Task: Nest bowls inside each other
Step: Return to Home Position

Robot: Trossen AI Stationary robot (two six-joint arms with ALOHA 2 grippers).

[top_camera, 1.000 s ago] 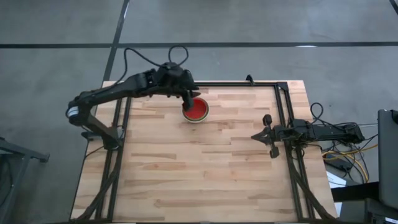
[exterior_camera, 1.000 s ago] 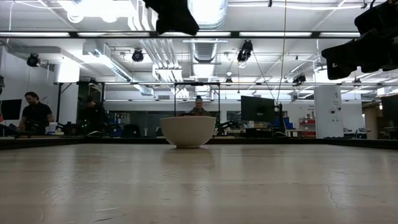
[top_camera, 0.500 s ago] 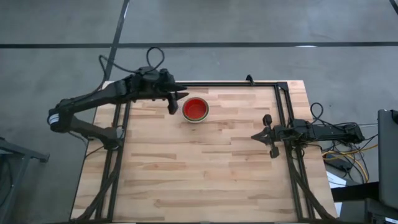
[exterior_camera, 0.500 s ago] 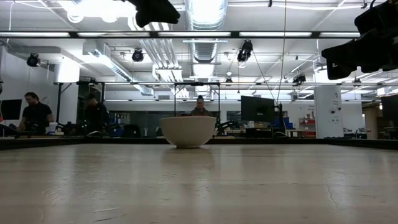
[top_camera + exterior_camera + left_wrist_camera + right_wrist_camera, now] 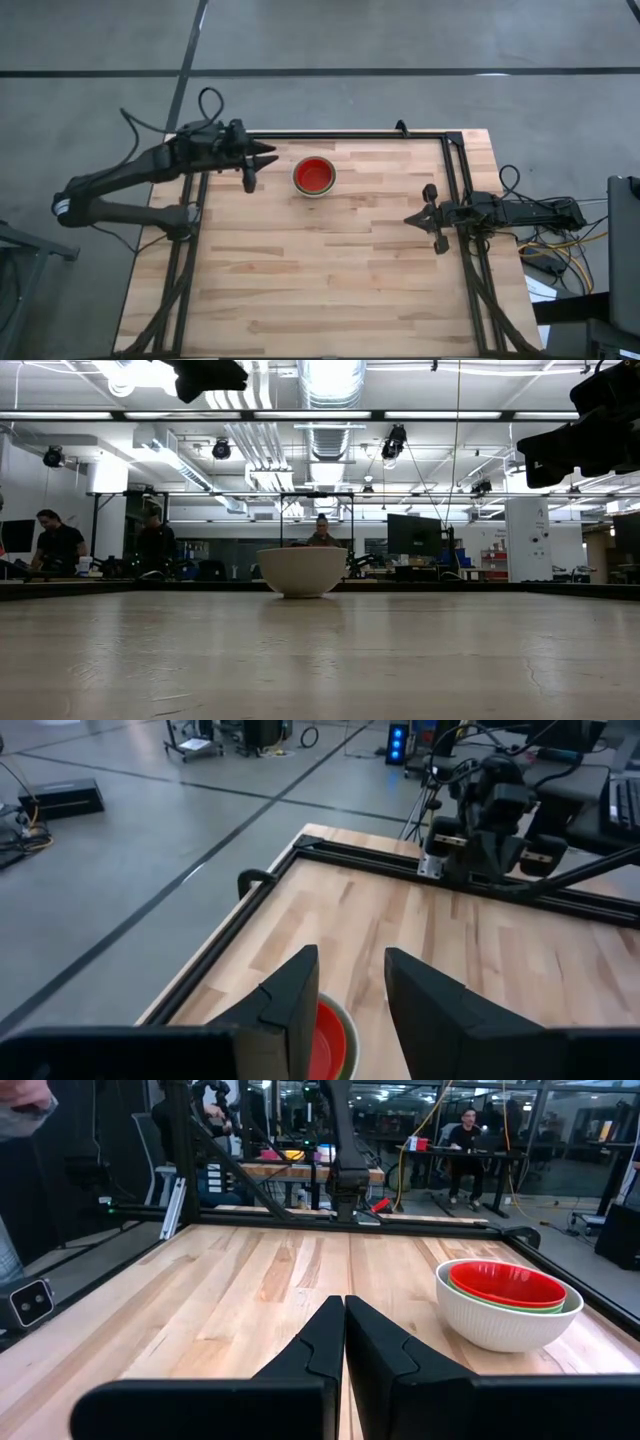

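Observation:
The bowls stand nested as one stack [image 5: 314, 177] on the wooden table, toward its far side: a white-grey bowl [image 5: 495, 1328] outermost, a green rim [image 5: 503, 1304] inside it and a red bowl [image 5: 508, 1283] on top. The white bowl's base rests on the table [image 5: 301, 592]. My left gripper [image 5: 260, 165] hangs open above the table, to the left of the stack, pointing toward it; between its fingers [image 5: 350, 980] the red bowl [image 5: 330, 1035] shows farther off. My right gripper [image 5: 410, 218] waits shut [image 5: 344, 1330] at the table's right side.
A black metal frame [image 5: 350, 134] runs along the table's far edge and down both sides. Bare wood [image 5: 320, 280] spreads from the stack to the near edge. People stand and sit in the room [image 5: 60, 545] beyond the table.
My left gripper has drawn back from above the bowl stack toward the table's left edge, staying open and well above the table. The stack has stayed where it was.

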